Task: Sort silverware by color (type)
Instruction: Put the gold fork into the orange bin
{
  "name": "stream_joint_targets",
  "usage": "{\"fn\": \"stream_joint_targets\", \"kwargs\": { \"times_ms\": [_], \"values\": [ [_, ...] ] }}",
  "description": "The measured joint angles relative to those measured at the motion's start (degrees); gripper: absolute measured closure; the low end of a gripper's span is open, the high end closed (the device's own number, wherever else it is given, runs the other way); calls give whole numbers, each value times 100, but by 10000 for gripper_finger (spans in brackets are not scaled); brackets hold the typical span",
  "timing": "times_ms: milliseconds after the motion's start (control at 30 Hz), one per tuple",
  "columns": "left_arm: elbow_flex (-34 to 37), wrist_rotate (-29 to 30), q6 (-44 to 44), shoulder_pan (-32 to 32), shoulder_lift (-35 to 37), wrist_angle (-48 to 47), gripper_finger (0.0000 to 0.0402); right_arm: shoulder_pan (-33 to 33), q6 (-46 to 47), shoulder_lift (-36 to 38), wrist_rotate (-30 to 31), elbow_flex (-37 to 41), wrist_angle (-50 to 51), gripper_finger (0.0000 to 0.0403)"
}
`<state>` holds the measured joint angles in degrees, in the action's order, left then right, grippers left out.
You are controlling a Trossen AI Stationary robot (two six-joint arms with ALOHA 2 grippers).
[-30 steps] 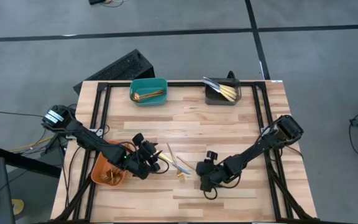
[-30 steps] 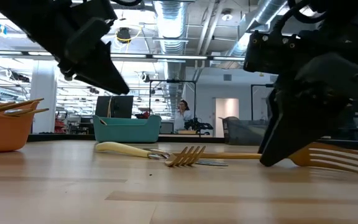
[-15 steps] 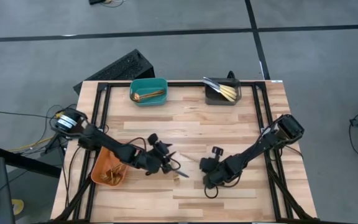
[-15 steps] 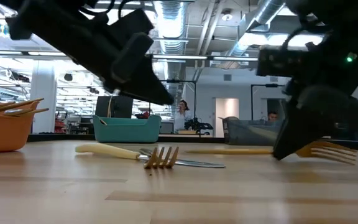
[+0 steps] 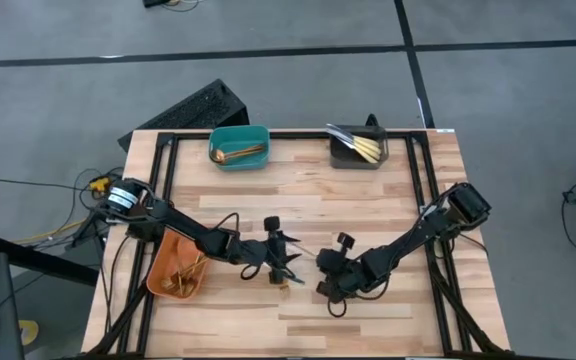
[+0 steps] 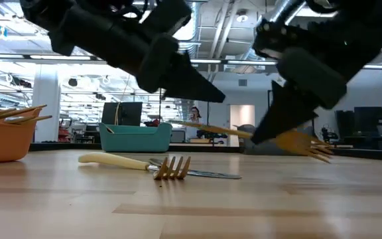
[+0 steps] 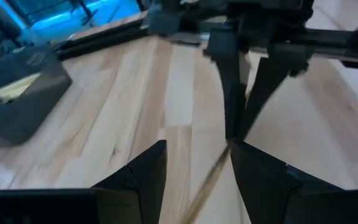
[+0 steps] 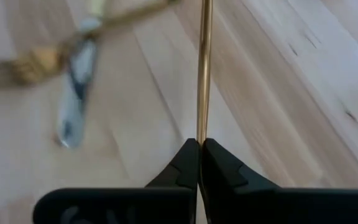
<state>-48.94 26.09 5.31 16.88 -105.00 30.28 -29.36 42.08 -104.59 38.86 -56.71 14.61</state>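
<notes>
While the right claw [image 8: 198, 144] pinches a gold fork [image 6: 297, 141] above the table [image 6: 244, 206], left claw [image 7: 194, 165] wide.

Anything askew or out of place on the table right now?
Nothing damaged or spilled. A fork and a knife lie crossed, loose on the table, still unsorted. The right gripper holds another fork tilted off the table.

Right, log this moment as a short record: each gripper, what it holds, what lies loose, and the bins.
right gripper: shut on a gold fork, lifted off the table
left gripper: open, holding nothing, low above the loose pieces
loose on table: small gold fork, cream-handled knife
orange bin: gold pieces
teal bin: gold pieces
dark bin: knives
</notes>
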Motion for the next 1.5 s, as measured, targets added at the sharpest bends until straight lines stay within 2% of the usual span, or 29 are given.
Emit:
{"fn": "stream_joint_targets", "kwargs": {
  "times_ms": [133,467,567,767,900,1067,1167,1233,1333,1500],
  "values": [
    [-251,211,88,-79,-231,-652,247,174,-208,93,-159,-58,-224,368],
    [-893,114,156,-150,-518,-1870,346,426,-900,69,-509,-275,-61,368],
    [-962,121,-101,-139,-480,-2208,384,515,-1159,119,-740,-351,121,363],
    [-943,812,-1277,-148,-273,-3087,396,792,-1194,246,-744,-933,872,329],
    [-954,1637,-2347,-50,192,-4110,399,795,-1409,328,-593,-1301,1264,309],
    [-814,2635,-3914,434,1013,-5680,400,554,-1256,541,414,-1413,1579,297],
    [-678,3073,-5327,925,1629,-6630,400,283,-886,625,893,-1382,1846,296],
    [-623,3032,-6461,1319,1975,-7469,400,145,-602,652,1175,-1295,1988,296],
    [-617,2876,-8220,1925,2336,-8870,399,-41,-88,646,1282,-1201,2259,296],
    [-613,2494,-11029,3213,2439,-10966,399,-134,505,587,1204,-939,2271,295]
  ]
}}
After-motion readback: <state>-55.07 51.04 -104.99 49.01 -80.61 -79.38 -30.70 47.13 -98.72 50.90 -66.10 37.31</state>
